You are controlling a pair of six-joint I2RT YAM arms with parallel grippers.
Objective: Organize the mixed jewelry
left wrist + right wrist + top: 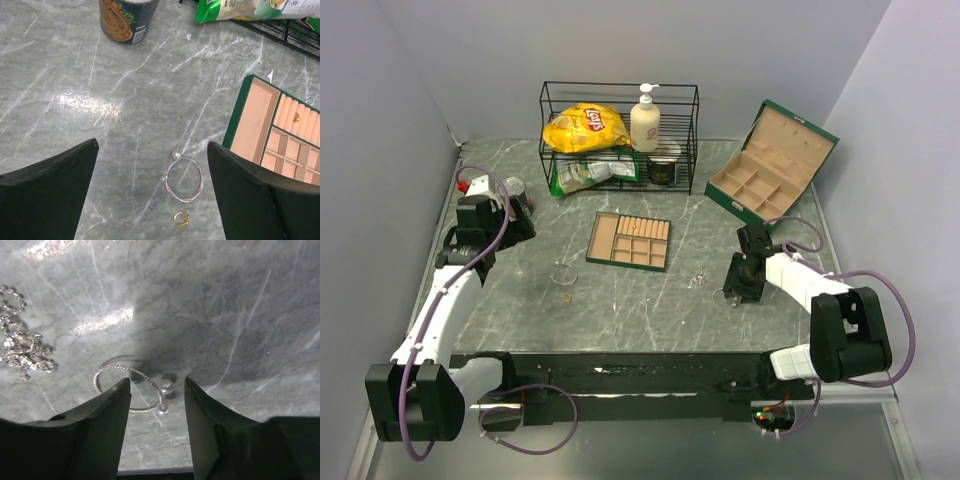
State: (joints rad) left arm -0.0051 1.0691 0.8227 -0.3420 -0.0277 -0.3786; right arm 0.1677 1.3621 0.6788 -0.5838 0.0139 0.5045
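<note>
At the far left, my left gripper (152,150) is hovering over the marble counter (620,310) with its jaws spread wide and nothing between them, a food can (127,20) standing beyond it. To the right of that gripper and nearer the front, a silver bangle (184,178) with two pearl ends is lying flat on the counter, and a small gold ring (181,218) is lying just beside it on the near side. To their right the flat divider tray (630,240) is sitting mid-counter, with a gold piece (297,117) resting in one of its ridged slots. Further right a pale chain (20,350) is lying bunched on the counter. Just beside it, my right gripper (156,385) is reaching down with its jaws apart, straddling the pearl end of a thin hoop (130,390) that is lying flat; whether either finger is touching the hoop I cannot tell. The green jewelry box (770,160) is sitting open at the far right corner.
</note>
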